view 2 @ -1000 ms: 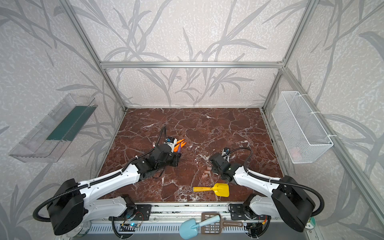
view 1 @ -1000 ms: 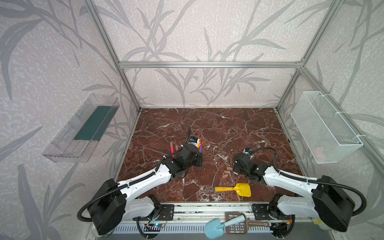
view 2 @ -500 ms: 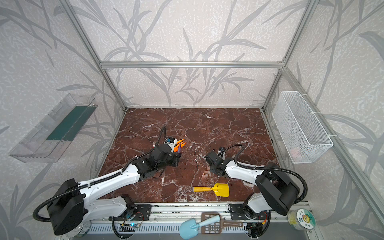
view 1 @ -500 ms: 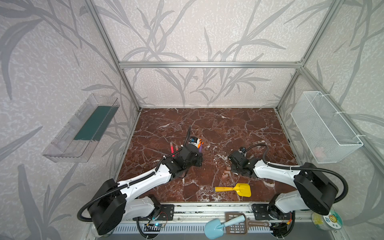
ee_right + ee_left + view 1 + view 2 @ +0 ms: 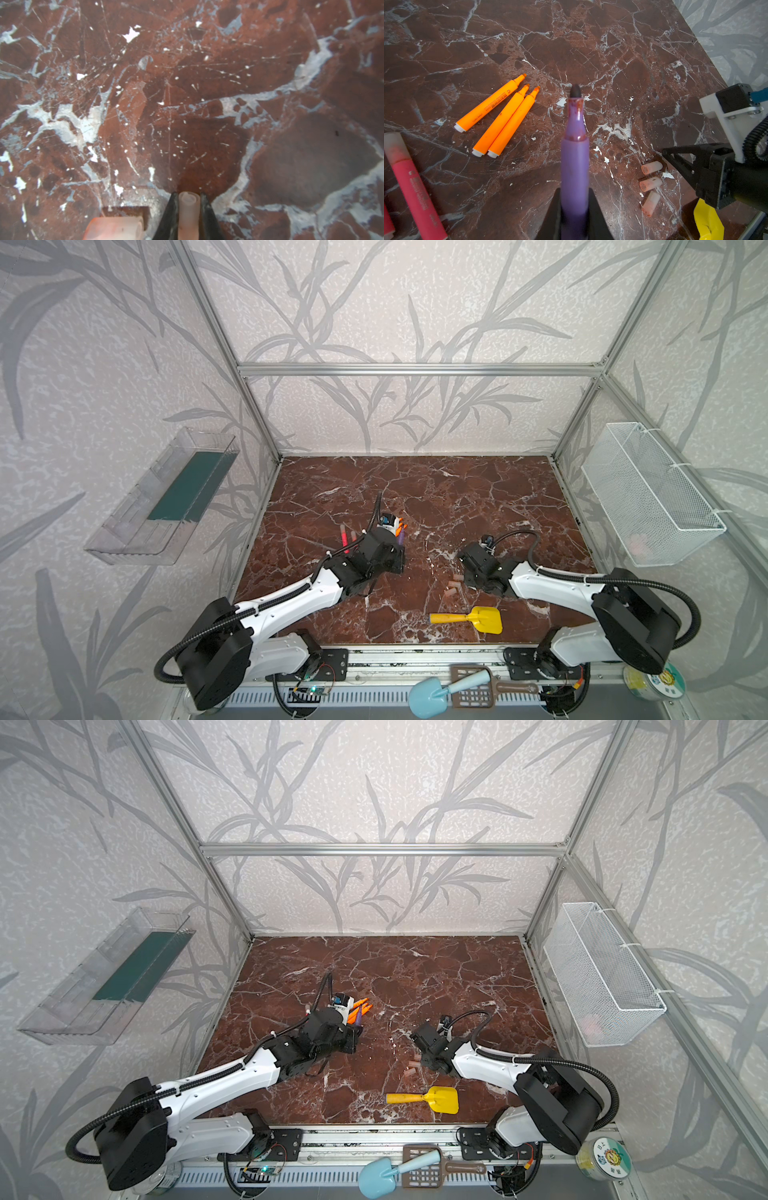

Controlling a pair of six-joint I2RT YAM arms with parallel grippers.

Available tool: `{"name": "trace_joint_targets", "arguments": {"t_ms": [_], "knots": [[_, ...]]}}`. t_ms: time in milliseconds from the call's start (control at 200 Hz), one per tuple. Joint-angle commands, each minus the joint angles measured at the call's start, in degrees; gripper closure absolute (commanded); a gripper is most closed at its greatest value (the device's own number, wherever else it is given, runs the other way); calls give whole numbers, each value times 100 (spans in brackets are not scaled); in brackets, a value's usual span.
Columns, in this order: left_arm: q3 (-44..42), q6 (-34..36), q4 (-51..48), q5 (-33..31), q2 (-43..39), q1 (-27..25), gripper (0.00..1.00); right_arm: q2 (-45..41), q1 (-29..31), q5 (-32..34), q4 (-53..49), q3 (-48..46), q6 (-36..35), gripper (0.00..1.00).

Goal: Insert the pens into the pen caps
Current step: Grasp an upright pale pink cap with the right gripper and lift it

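Here, right hand (image 5: 188, 195) pinches translucent tubular cap (image 5: 189, 214); left hand (image 5: 574, 193), purple pen (image 5: 574, 149).

- Left arm (image 5: 291, 605): glossy white shell links, black joint housings, and a bulky rounded black shoulder block (image 5: 216, 659).
- Right arm (image 5: 552, 591): the same white shells and black joints.
- Black corrugated cable (image 5: 751, 137) runs along each arm, tied to the white shells with pale zip ties.
- Left hand (image 5: 574, 191): matte black fingers tapering to wedges.
- Right hand (image 5: 189, 195): black, pointed fingers.
- Wrist camera bracket (image 5: 726, 112): white, with screws, carrying a black block and a blue plug.
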Motion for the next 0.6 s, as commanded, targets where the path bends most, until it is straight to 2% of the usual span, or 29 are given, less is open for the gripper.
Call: {"name": "trace_joint_targets", "arguments": {"t_ms": [0,335,595], "knots": [[-20,2,62,-45,-35,-9,100,-293,-20,131,-189,-117,136,86],[17,15,224,433,137,-4,100,-1390,-20,166,-253,-15,105,87],[102,22,403,976,390,-6,100,-1867,-14,-328,511,263,-49,87]]}}
